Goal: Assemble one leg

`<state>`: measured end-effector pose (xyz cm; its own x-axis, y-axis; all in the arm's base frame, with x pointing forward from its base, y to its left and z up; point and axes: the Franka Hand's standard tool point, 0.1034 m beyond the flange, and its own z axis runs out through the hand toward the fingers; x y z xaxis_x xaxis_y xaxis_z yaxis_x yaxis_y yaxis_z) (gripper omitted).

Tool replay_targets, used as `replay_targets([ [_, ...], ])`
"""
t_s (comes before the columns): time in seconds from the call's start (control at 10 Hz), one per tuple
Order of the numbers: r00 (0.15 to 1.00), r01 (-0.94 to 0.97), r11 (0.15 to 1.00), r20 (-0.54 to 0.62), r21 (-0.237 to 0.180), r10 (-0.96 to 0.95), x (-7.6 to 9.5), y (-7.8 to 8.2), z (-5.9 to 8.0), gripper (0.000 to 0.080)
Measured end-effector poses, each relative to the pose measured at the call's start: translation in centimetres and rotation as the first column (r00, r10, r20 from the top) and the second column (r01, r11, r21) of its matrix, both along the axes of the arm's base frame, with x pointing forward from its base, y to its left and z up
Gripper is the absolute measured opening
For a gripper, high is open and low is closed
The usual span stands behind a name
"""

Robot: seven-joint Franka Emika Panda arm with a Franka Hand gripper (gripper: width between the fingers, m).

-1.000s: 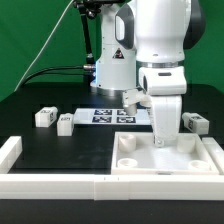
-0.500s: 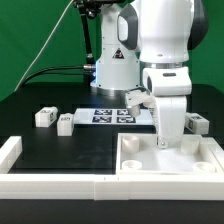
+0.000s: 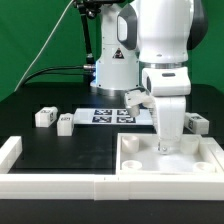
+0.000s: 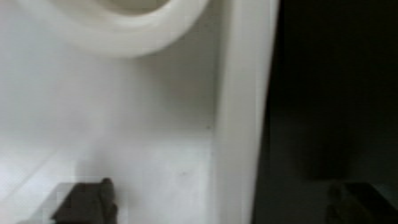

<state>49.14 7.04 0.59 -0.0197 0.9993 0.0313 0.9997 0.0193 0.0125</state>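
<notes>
The large white panel [image 3: 170, 163] lies at the exterior view's right, with round corner recesses. My gripper [image 3: 169, 142] hangs low over the panel's far edge, open and empty. In the wrist view the gripper [image 4: 217, 205] straddles the panel's edge [image 4: 178, 130]: one dark fingertip [image 4: 86, 200] is over the white panel, the other over the black table. A round recess [image 4: 134, 20] shows ahead. Two legs [image 3: 43, 116] [image 3: 65, 123] lie at the exterior view's left. A third leg [image 3: 197, 123] lies behind the gripper at the right. None is held.
The marker board [image 3: 112, 115] lies by the robot base. A white L-shaped rail [image 3: 55, 184] runs along the table's front and left, next to the panel. A black cable hangs at the back left.
The gripper has shifted slightly toward the exterior view's right and opened. The panel has also shifted slightly right; the legs have not moved.
</notes>
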Motion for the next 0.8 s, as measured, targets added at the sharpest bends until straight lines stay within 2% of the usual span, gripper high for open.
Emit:
replay_targets([
  [0.1,1.000,0.000,1.000,0.000,0.000,0.000,0.0,0.0,0.0,0.0633],
  [0.4,1.000,0.003,1.000,0.000,0.000,-0.003,0.0,0.0,0.0,0.0649],
  [0.6,0.996,0.094,0.996,0.007,-0.004,-0.094,-1.0,0.2,1.5,0.0649],
  [0.8,0.974,0.227,0.974,0.013,-0.015,-0.227,-2.7,1.2,3.6,0.0649],
])
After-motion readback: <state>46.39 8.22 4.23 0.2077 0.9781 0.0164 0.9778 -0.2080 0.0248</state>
